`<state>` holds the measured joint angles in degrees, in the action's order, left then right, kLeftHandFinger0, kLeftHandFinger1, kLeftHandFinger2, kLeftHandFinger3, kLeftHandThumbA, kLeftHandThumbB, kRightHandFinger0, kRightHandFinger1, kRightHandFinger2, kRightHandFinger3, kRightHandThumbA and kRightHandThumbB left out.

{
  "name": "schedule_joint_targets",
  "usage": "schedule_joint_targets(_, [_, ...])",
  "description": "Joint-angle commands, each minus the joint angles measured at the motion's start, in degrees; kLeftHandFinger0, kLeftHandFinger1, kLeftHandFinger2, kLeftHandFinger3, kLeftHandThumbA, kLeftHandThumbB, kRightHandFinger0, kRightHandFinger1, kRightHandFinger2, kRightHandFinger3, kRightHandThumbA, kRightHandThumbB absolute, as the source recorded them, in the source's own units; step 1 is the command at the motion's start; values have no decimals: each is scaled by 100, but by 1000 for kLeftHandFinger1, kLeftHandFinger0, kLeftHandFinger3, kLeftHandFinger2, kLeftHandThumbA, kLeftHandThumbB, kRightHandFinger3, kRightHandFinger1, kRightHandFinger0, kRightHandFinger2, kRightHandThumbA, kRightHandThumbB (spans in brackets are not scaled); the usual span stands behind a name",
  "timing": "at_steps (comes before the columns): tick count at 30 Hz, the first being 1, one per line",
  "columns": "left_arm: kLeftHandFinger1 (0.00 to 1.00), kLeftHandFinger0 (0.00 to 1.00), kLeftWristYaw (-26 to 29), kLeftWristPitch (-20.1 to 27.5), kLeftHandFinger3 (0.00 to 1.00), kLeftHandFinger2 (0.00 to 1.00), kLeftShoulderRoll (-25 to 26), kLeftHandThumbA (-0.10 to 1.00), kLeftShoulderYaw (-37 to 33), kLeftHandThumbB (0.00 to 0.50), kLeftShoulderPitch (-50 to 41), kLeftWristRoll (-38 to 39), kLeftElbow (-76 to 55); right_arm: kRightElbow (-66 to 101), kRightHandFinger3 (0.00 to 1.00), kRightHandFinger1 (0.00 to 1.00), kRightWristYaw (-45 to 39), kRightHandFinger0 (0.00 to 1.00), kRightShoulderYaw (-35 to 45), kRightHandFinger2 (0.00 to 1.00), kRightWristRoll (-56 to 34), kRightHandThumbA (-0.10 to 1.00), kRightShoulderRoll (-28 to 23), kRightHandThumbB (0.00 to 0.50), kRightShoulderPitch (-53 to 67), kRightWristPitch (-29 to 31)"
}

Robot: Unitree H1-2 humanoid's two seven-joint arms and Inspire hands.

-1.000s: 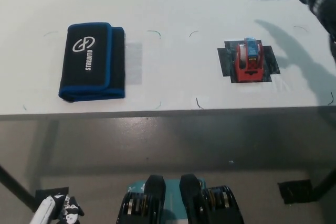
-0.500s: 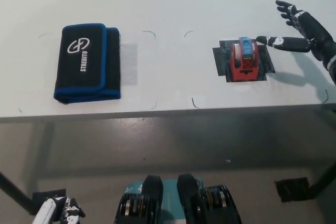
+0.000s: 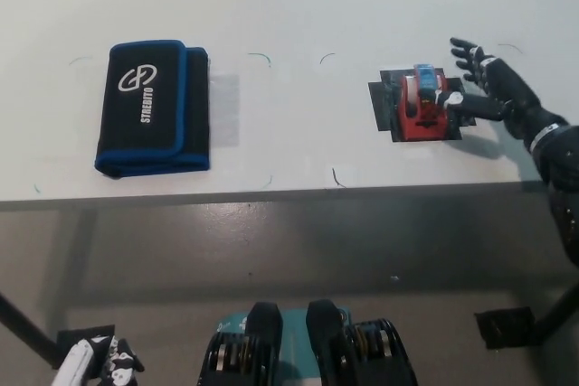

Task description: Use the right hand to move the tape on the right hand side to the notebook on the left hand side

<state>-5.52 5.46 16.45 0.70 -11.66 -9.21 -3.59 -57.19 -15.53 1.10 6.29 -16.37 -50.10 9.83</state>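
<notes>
A red tape dispenser [image 3: 422,107] with a blue top stands on a black patch on the right of the white table [image 3: 298,6]. My black right hand [image 3: 484,90] is right beside it on its right, fingers spread and open, one fingertip touching the dispenser's side. The notebook [image 3: 151,108], a black case with blue trim and white lettering, lies flat on the left of the table. At the bottom left corner, below the table, hangs my white left hand [image 3: 98,363]; its fingers look curled.
The table's front edge [image 3: 271,192] runs across the middle of the picture, with the floor below it. Small pen marks dot the tabletop between the notebook and the dispenser.
My right hand has come down from the far right corner of the table and moved left, ending against the dispenser's right side. The dispenser and notebook have stayed put; the camera shifted slightly.
</notes>
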Motion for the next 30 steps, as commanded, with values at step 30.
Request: schedule_joint_targets(30, [164, 178, 36, 34, 431, 236, -40, 283, 326, 0, 48, 103, -494, -1200, 1000, 1000, 273, 1000, 89, 1000, -467, 1000, 929, 386, -933, 1297])
